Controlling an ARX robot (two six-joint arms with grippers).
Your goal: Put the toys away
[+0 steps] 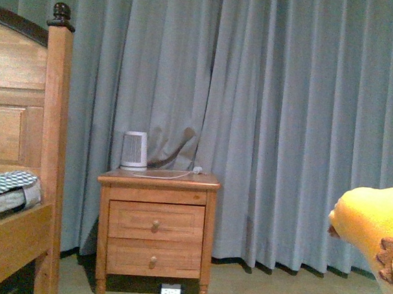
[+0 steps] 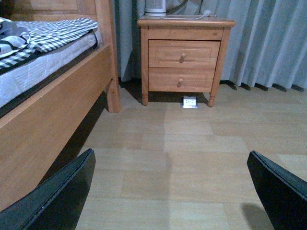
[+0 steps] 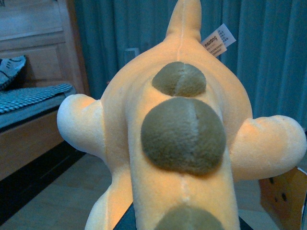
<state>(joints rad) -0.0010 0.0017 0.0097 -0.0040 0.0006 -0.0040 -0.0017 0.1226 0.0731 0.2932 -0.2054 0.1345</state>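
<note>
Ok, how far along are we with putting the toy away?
Done: the plush toy is off the ground, held by the right gripper, which barely shows past it. In hand: it hangs in mid-air, right of the nightstand in the front view. Left: stowing it. Both drawers are shut, and the left gripper is open and empty above the floor.

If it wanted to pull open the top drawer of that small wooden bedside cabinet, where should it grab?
The small round wooden knob at the centre of the top drawer front. It juts toward the room with clear wood around it, so come straight from the front, a finger on either side. The open left gripper faces it.
</note>
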